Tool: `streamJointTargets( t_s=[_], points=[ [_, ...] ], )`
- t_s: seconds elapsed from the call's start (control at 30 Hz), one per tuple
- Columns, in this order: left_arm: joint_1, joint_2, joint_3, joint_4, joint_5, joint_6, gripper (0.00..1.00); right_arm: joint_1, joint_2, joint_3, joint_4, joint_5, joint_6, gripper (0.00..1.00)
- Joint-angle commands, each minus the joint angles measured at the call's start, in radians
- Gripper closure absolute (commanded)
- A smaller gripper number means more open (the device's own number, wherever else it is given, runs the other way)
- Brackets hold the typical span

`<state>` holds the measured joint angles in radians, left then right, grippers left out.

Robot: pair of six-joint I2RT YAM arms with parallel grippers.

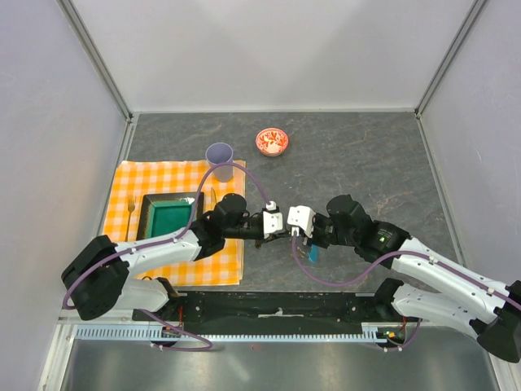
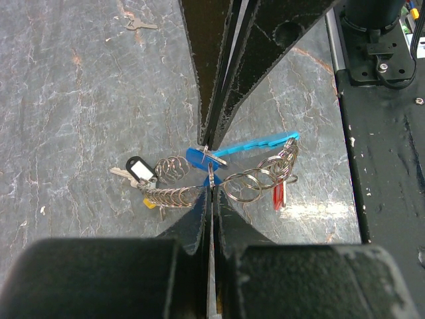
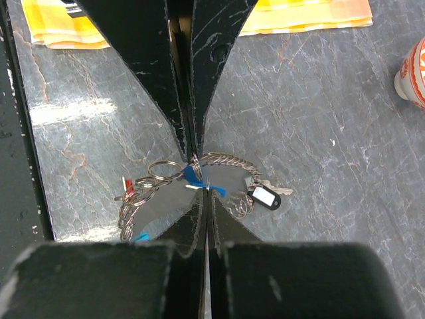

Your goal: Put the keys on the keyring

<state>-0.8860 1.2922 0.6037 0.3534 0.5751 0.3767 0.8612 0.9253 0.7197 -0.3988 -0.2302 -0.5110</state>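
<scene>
Nearest your arm bases, blue fob point(image 1: 313, 253) hangs off the keyring point(image 2: 255, 181), just below the right gripper point(image 3: 204, 193). You've got both grippers tip to tip mid-table. Left gripper point(image 2: 211, 191) jaws are closed, pinching a ring of the chain. Right jaws are closed on the blue key point(image 2: 197, 156). Black-and-white tagged, red and yellow keys point(image 2: 140, 171) dangle on the chain. Further out: checked cloth point(image 1: 138, 175) with green tray point(image 1: 167, 218), then purple cup point(image 1: 220, 154), patterned bowl point(image 1: 272, 142) farthest.
</scene>
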Motion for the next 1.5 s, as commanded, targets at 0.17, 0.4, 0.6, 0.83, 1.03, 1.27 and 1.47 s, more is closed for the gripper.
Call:
streamJointTargets(
  t_s=[0.17, 0.4, 0.6, 0.83, 1.03, 1.27, 1.47],
  points=[
    [-0.005, -0.018, 0.018, 0.047, -0.001, 0.036, 0.98, 0.006, -0.029, -0.011, 0.006, 0.025, -0.004, 1.0],
    [-0.008, -0.016, 0.018, 0.045, -0.001, 0.036, 0.98, 0.006, -0.028, -0.006, 0.005, 0.002, -0.003, 1.0],
    [-0.007, -0.011, 0.021, 0.044, -0.004, 0.034, 0.98, 0.006, -0.028, -0.003, 0.005, -0.023, -0.001, 1.0],
    [-0.008, -0.007, 0.022, 0.041, -0.011, 0.036, 0.98, 0.006, -0.036, -0.003, 0.005, -0.028, 0.0, 1.0],
    [-0.01, -0.008, 0.024, 0.039, -0.006, 0.036, 0.98, 0.006, -0.029, 0.0, 0.005, -0.032, 0.002, 1.0],
    [-0.008, -0.008, 0.024, 0.041, -0.012, 0.036, 0.98, 0.006, -0.026, 0.0, 0.005, -0.04, 0.003, 1.0],
    [-0.01, 0.001, 0.025, 0.039, -0.014, 0.037, 0.98, 0.006, -0.023, 0.001, 0.005, -0.043, 0.005, 1.0]
  ],
)
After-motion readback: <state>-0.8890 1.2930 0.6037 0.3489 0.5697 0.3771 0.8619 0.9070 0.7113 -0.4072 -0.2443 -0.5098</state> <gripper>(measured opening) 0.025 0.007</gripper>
